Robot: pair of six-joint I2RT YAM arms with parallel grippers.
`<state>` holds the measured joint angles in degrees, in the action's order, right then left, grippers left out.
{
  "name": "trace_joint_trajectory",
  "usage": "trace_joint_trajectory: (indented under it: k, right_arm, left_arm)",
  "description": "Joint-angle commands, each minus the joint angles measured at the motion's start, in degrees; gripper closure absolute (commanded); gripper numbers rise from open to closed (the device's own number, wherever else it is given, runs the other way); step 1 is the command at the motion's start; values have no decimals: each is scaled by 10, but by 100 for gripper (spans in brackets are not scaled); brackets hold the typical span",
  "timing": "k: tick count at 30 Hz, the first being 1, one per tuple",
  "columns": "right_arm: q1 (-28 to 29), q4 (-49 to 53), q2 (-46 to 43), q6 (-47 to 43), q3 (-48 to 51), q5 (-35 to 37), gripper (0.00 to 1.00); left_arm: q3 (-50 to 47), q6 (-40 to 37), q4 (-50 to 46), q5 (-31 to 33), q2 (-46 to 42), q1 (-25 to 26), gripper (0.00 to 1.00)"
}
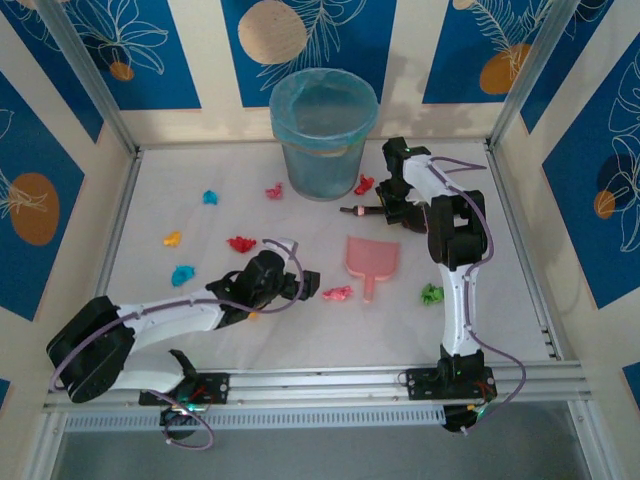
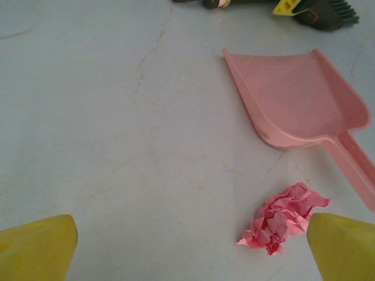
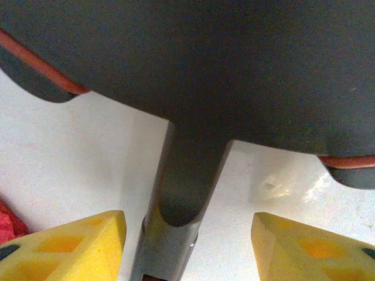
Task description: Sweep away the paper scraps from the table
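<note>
Right wrist: brush handle (image 3: 181, 187) is straddled, not yet clamped, by the half-open right gripper (image 3: 199, 246) beyond the dustpan (image 1: 372, 258); off-centre closing could skew it. Beside the dustpan, the left gripper (image 2: 190, 246) is held wide, empty.

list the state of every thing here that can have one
left gripper, open, over the table beside a pink scrap
right gripper, open, fingers either side of the brush handle with gaps
brush, lying on the table, not gripped yet
dustpan, flat on the table, empty
bin, upright, bag-lined
paper scraps, scattered loose on the table, none in the dustpan
</note>
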<state>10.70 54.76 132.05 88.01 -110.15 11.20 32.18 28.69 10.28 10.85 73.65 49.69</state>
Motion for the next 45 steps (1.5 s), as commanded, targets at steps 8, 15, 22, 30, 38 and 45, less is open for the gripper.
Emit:
trace_joint_trajectory:
  k: [8, 15, 22, 30, 38, 45]
  right_arm:
    - [-2, 35, 33, 9, -14, 25, 50]
    - [-6, 36, 24, -1, -4, 44, 62]
    - [-9, -22, -51, -13, 83, 68, 82]
    - [14, -75, -225, -84, 220, 123, 91]
    - [33, -165, -450, -241, 411, 75, 100]
    - [64, -163, -605, -441, 478, -10, 100]
  left_arm:
    - [-12, -19, 22, 9, -25, 3, 0]
    - [-15, -20, 25, 7, -28, 3, 0]
    - [-16, -23, 23, 9, -35, 3, 0]
    - [-41, -28, 64, -17, -68, 3, 0]
    - [-61, -5, 95, -23, -108, 3, 0]
    - [-83, 52, 109, -26, -185, -2, 0]
